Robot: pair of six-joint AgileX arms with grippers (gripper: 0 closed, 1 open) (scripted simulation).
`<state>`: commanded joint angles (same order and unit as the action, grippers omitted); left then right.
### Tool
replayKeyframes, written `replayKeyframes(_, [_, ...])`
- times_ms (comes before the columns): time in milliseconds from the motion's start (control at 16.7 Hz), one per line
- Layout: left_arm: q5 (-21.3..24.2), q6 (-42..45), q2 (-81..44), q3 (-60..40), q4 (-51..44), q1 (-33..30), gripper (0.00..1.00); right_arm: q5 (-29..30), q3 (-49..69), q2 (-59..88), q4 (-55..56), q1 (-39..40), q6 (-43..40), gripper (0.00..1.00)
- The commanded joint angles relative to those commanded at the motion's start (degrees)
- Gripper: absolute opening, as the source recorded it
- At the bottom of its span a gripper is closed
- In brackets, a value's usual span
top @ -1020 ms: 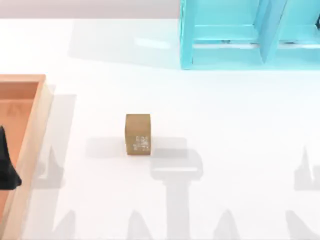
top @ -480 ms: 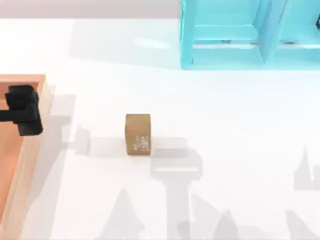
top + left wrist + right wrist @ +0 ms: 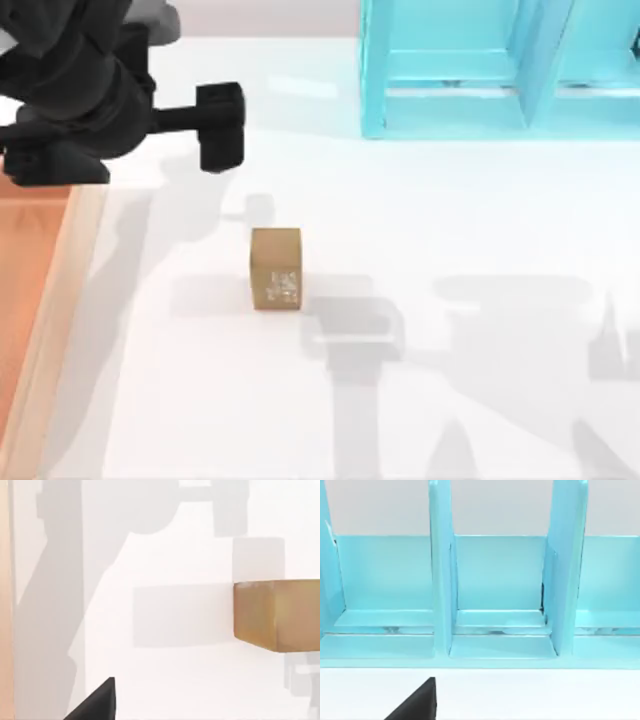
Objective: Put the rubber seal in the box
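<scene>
Rubber seal (image 3: 275, 268) stands free near the surface (image 3: 480, 220) centre, well apart from the box (image 3: 30, 290) at the left edge. Left gripper (image 3: 220, 125) poised beyond it, not yet aligned; finger state cannot be told.

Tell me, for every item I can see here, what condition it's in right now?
rubber seal: upright on the white table, untouched, printed face showing, outside the box.
box: open-topped, at the table's left edge, without the seal.
turquoise shelf: standing at the table's far side, its visible compartments empty.
left gripper: in the air beyond the seal, holding nothing.
</scene>
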<state>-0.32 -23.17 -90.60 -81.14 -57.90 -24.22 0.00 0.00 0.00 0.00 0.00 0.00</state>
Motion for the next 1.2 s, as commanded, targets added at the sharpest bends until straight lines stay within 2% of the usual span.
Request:
replayKeyframes(300, [0.2, -5.7, -21.6, -20.1, -13.7, -6.0, 1.0, 0.0, 0.0, 0.0, 0.0, 0.0, 0.0, 1.0])
replayKeyframes(540, [0.3, -8.3, -31.5, -29.8, -19.9, -8.9, 1.0, 0.0, 0.0, 0.0, 0.0, 0.0, 0.0, 1.0])
replayKeyframes(1020, [0.3, -8.8, -33.6, -31.7, -20.9, -9.2, 1.0, 0.0, 0.0, 0.0, 0.0, 0.0, 0.0, 1.0])
replayKeyframes(1200, [0.3, -8.6, -34.1, -27.9, -16.8, -9.3, 1.0, 0.0, 0.0, 0.0, 0.0, 0.0, 0.0, 1.0])
